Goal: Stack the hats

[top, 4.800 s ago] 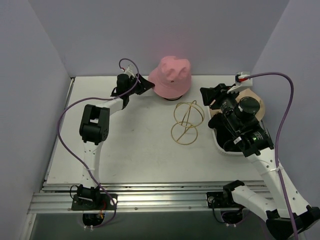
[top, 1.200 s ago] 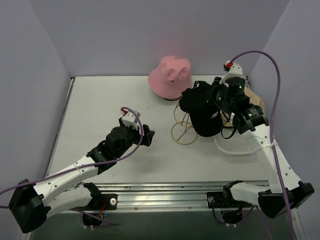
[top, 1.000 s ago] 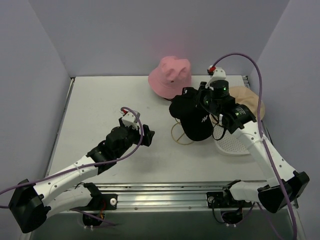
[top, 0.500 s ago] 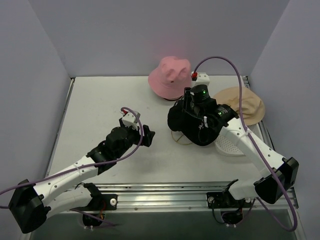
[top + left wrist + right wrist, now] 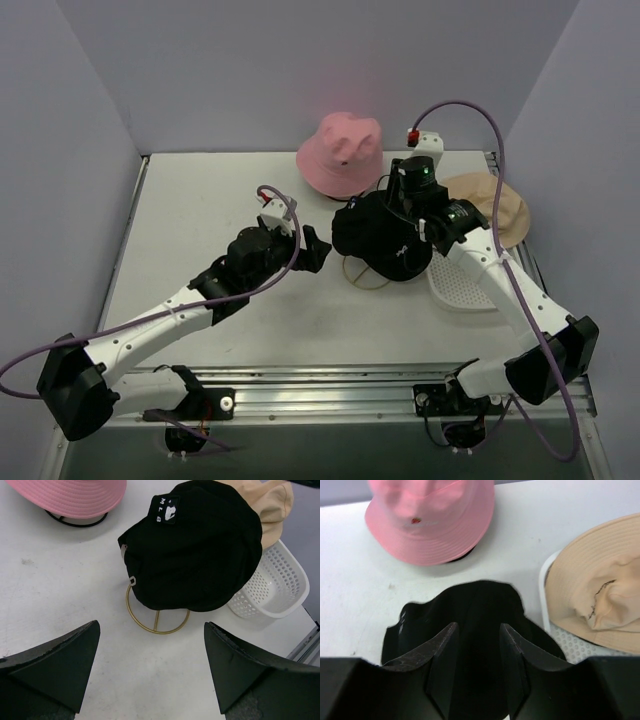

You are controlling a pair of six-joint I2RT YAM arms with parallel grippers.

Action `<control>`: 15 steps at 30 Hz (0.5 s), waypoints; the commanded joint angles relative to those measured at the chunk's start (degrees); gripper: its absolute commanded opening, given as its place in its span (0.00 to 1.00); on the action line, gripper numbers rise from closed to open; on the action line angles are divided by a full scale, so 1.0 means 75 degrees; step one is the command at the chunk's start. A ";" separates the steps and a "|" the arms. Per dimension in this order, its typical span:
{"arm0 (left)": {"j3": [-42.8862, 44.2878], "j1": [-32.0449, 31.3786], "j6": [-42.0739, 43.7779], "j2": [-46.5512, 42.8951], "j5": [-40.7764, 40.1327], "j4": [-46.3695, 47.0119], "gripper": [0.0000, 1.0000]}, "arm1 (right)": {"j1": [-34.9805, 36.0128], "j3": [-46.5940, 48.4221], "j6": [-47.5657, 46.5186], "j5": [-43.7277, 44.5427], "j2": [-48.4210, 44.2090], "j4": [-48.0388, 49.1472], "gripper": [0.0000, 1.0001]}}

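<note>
black baseball cap [image 5: 195, 545] draped on gold wire frame [image 5: 158, 632] | right gripper [image 5: 479, 630] above it, slightly parted, apparently not pinching | left gripper [image 5: 318, 250] spread wide, empty

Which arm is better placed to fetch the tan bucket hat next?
Right. The right claw hovers over the black cap, next to the tan bucket hat. The left claw sits on the cap's other side, with the cap in between.

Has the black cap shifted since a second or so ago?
Yes. The black cap has gone left, away from the white tray, and now sits over the gold wire frame.
</note>
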 commanded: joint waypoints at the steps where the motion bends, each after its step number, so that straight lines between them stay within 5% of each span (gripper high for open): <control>1: 0.0742 0.0179 -0.0165 0.0501 0.0395 0.0068 0.94 | -0.0585 0.0401 -0.0096 -0.0306 0.0287 0.0120 0.35; 8: 0.1025 0.1186 -0.0890 0.1755 0.2446 0.0922 0.98 | -0.0797 0.0296 -0.0120 -0.0506 0.0873 0.0400 0.33; 15: 0.1644 0.1374 -0.0751 0.2377 0.2588 0.0936 0.97 | -0.0856 -0.0324 0.0138 -0.0377 0.1038 0.0611 0.32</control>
